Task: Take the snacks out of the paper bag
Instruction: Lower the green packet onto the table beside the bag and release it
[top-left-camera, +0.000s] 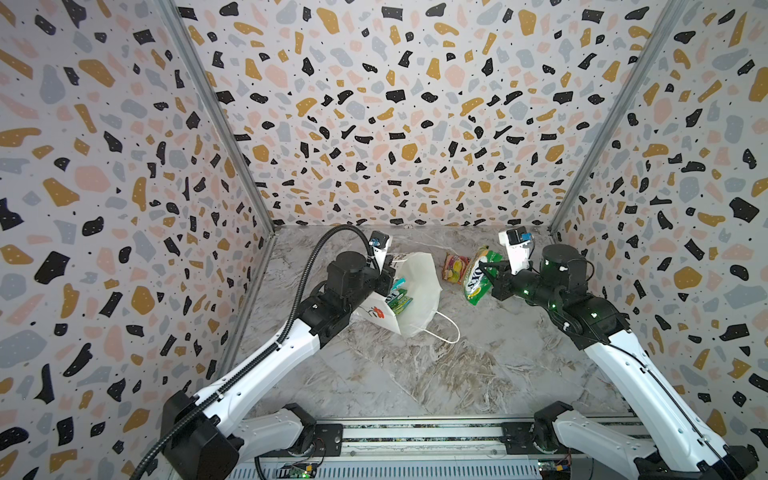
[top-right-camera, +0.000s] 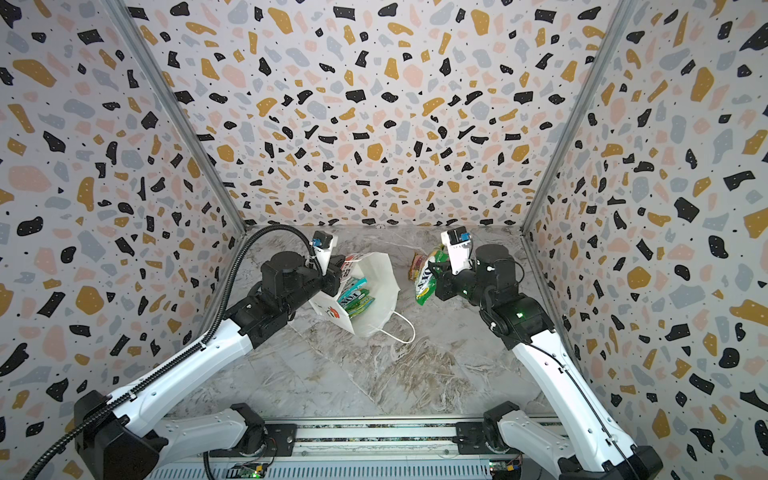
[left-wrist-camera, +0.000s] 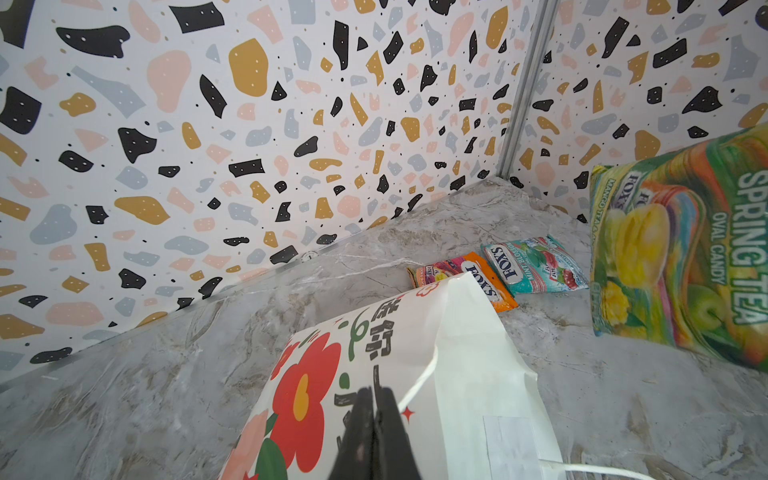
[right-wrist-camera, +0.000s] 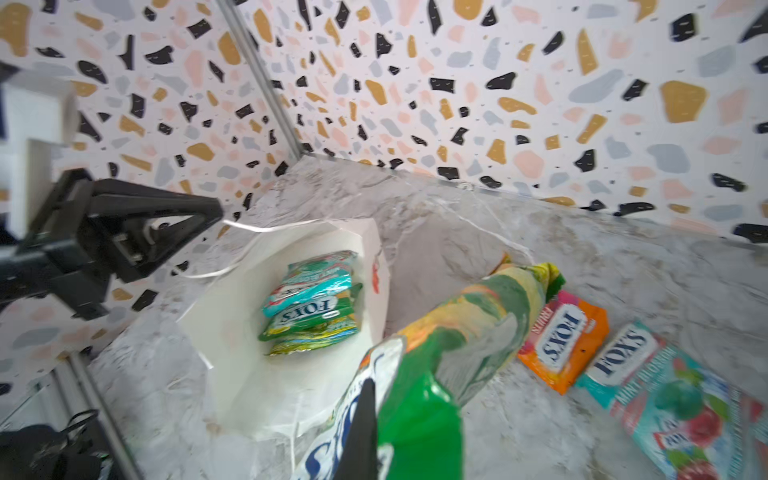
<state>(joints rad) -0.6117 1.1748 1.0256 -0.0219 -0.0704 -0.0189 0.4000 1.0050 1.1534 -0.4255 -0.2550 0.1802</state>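
Observation:
The white paper bag (top-left-camera: 419, 291) with a red flower (left-wrist-camera: 305, 399) stands tilted at the back of the table, its mouth open. My left gripper (left-wrist-camera: 376, 399) is shut on one of the bag's white cord handles. Inside lie a teal and two green snacks (right-wrist-camera: 311, 303), stacked. My right gripper (right-wrist-camera: 374, 390) is shut on a green-yellow snack packet (right-wrist-camera: 457, 332) and holds it above the table to the right of the bag, in both top views (top-left-camera: 478, 278) (top-right-camera: 428, 278). An orange packet (right-wrist-camera: 565, 340) and a teal packet (right-wrist-camera: 673, 399) lie flat on the table beyond it.
The marble tabletop (top-left-camera: 436, 374) is boxed in by terrazzo-patterned walls on three sides. One white cord handle (top-left-camera: 449, 332) of the bag trails on the table toward the front. The arms' base rail (top-left-camera: 415, 436) runs along the front edge.

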